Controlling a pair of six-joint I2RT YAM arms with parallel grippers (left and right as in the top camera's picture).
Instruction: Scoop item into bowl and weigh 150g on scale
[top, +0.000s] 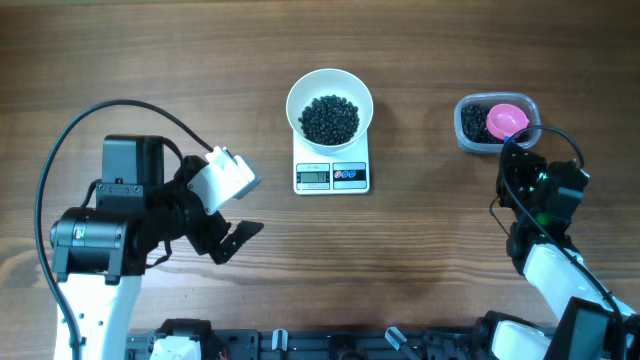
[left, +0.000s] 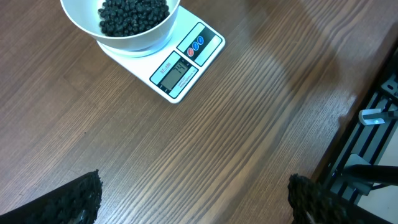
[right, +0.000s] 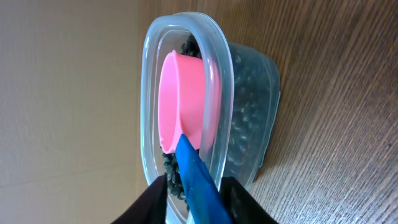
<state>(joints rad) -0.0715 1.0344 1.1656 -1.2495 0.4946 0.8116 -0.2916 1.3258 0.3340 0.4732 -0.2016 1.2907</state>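
Observation:
The white bowl (top: 296, 96) stands on the scale (top: 331, 176) at the table's centre back and holds a pile of black beads (top: 329, 118). The left wrist view shows the same bowl (left: 81, 23), beads (left: 134, 14) and scale (left: 186, 62) ahead. More beads (right: 171, 171) lie in a clear tub (right: 249, 93) with a pink scoop (right: 183, 93) resting in them. My right gripper (right: 199, 208) straddles the scoop's blue handle (right: 199, 180), and a narrow gap shows beside the handle. My left gripper (left: 196, 202) hangs wide open over bare wood, holding nothing.
The clear tub (top: 470, 135) sits at the back right, right of the scale, with my right gripper (top: 514, 150) at its near edge. My left gripper (top: 243, 205) is front left of the scale. A black rail (top: 330, 345) runs along the table's front edge.

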